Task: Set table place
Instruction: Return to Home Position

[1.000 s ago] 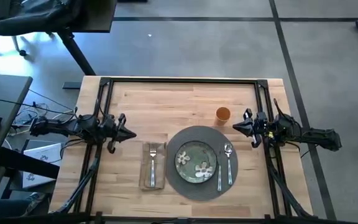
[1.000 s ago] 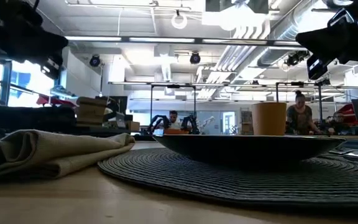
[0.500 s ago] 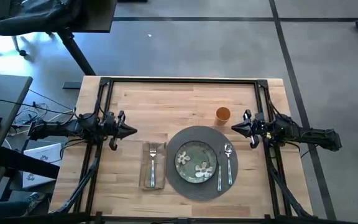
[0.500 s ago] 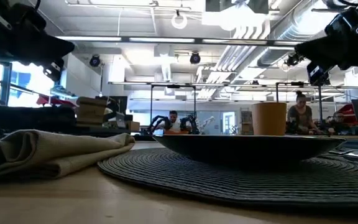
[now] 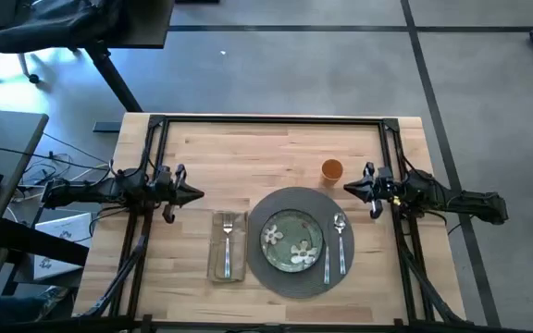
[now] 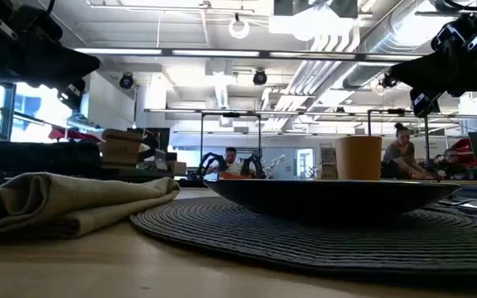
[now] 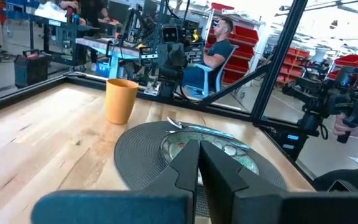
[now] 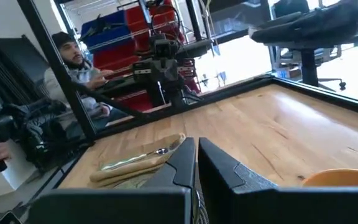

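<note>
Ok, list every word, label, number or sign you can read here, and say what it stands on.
No text can be read in any view.
orange cup: plain, no marking.
green plate: flower pattern only.
left pincer and right pincer, shut, either side of the mat: no label visible.
red shelves behind: too blurred to read.

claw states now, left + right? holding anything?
Left claw: closed, holding nothing, over the left part of the table.
Right claw: closed, holding nothing, just right of the orange cup.
</note>
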